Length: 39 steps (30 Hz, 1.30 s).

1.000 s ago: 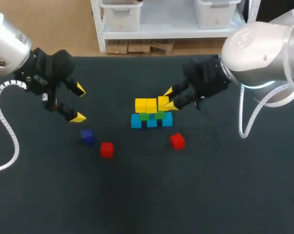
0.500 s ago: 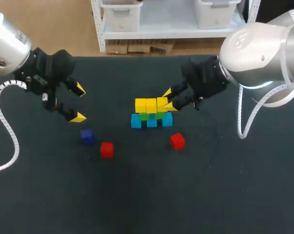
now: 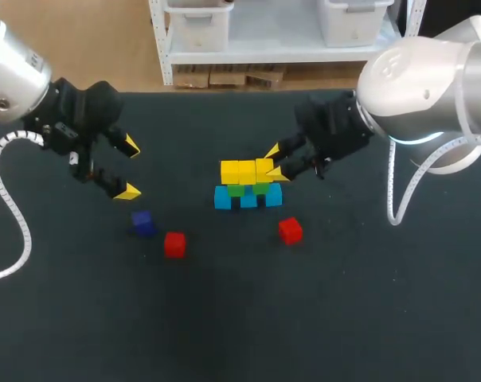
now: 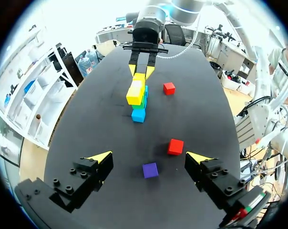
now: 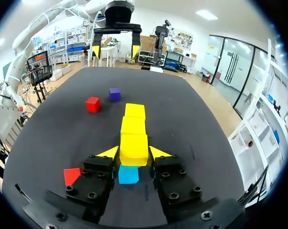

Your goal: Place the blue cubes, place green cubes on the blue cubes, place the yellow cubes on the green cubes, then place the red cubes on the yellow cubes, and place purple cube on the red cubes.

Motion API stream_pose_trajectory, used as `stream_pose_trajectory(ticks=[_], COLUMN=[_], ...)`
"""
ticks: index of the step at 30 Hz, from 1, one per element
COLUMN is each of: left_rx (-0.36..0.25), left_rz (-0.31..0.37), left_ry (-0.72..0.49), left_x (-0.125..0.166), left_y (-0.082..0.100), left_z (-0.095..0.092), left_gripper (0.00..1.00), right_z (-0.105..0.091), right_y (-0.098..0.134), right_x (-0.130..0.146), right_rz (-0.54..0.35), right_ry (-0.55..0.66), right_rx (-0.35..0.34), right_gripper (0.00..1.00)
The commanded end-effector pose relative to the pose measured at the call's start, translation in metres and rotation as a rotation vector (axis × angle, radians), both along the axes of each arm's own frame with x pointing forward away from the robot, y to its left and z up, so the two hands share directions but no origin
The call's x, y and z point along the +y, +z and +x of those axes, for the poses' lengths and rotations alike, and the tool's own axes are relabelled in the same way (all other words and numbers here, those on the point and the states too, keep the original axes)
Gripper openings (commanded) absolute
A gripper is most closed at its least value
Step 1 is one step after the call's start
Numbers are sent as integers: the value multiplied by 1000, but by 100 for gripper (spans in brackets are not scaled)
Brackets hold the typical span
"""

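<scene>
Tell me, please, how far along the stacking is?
Done: blue cubes down, green cubes on them, two yellow cubes on top. In hand: right gripper shut on the third yellow cube. Remaining: both red cubes and the purple cube, loose on the table.

Black desk (image 3: 240, 318): blue cubes (image 3: 248, 196) in row under right jaws, red cube (image 3: 290, 231) near; purple cube (image 3: 142, 224), other red cube (image 3: 174, 244) near left jaws.

- I see yellow cubes (image 3: 248, 170), green cubes (image 3: 236, 190) and light-blue cubes (image 3: 222, 197).
- Two red cubes (image 3: 174, 244), one purple cube (image 3: 142, 223).
- My table (image 3: 320, 318) is plain black.
</scene>
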<state>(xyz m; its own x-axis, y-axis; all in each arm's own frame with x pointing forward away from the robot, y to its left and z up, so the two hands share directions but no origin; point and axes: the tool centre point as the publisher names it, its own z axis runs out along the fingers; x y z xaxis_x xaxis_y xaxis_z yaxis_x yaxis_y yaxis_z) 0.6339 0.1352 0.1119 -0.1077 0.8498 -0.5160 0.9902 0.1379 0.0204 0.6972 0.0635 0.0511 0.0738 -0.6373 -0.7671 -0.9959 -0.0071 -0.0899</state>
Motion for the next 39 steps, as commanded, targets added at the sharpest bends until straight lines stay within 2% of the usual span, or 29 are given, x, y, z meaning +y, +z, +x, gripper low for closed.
stream_pose_trajectory(ticks=[1,3,5,6,15,19,24,28,32,39], left_rx=[-3,-3,-3,-3,-3,-3,-3,-3,-3,-3], left_rz=[-4,-4,-4,-4,-4,-4,-4,-4,-4,-4], left_ry=[-2,-2,-2,-2,-2,-2,-2,-2,-2,-2], left_x=[1,1,1,1,1,1,1,1,1,1], left_y=[-1,-1,-1,-1,-1,-1,-1,-1,-1,-1], left_z=[0,0,0,0,0,0,0,0,0,0], left_gripper=[100,100,100,100,100,100,100,100,100,100], right_z=[2,2,2,2,-2,-11,-28,-45,-63,-87], right_y=[-1,-2,-3,-3,-2,10,33,43,43,32], right_x=[1,1,1,1,-3,-16,-44,-64,-74,-74], right_rz=[-2,-4,-4,-4,-11,-6,-14,2,9,20], right_ry=[0,0,0,1,6,11,39,122,182,260], right_rx=[4,6,8,8,18,-3,-56,-69,-62,-35], right_gripper=[61,84,98,100,100,100,100,100,100,100])
